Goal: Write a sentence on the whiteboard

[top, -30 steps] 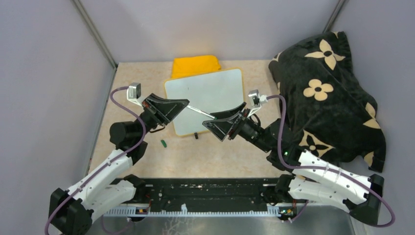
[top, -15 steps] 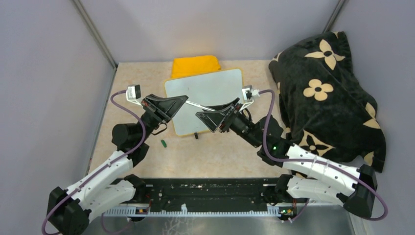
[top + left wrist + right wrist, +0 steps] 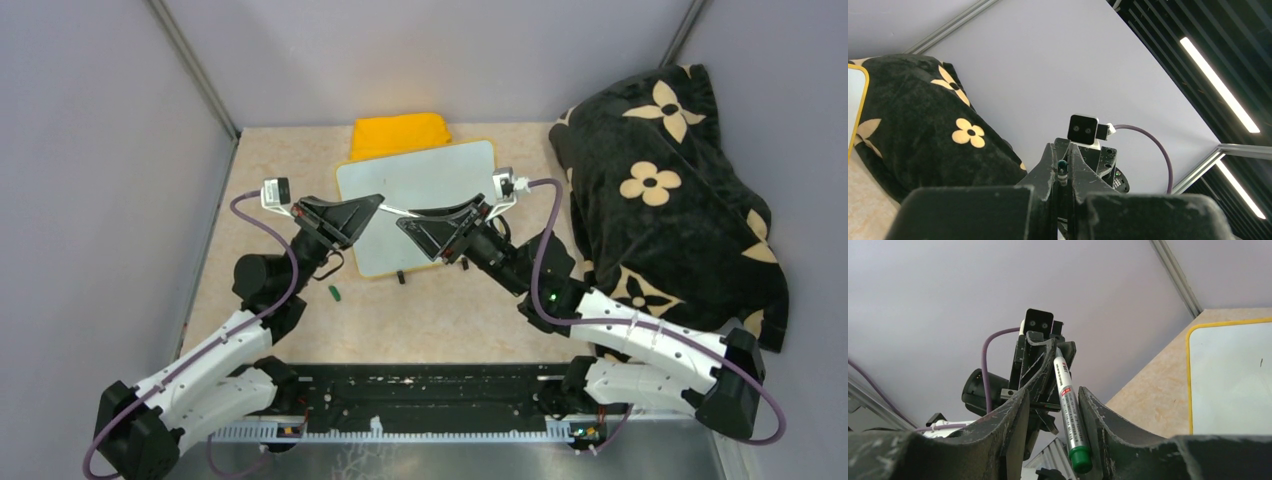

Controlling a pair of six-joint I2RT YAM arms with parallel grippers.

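Over whiteboard (image 3: 430, 180), left gripper (image 3: 378, 204) pinches marker (image 3: 1068, 400); only wrist view shows right gripper (image 3: 1054, 393) ajar.

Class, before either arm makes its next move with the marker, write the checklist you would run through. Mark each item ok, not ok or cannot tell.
1. The left pincer is shut on the marker: ok.
2. The marker lies between the two sides of the right pincer: ok.
3. The right pincer is clamped on the marker: not ok, a gap shows beside the marker.
4. The marker's writing tip is bare: cannot tell.
5. The whiteboard lies flat on the table below the pincers: ok.
6. The whiteboard has room for a sentence: ok, no words are on it yet.
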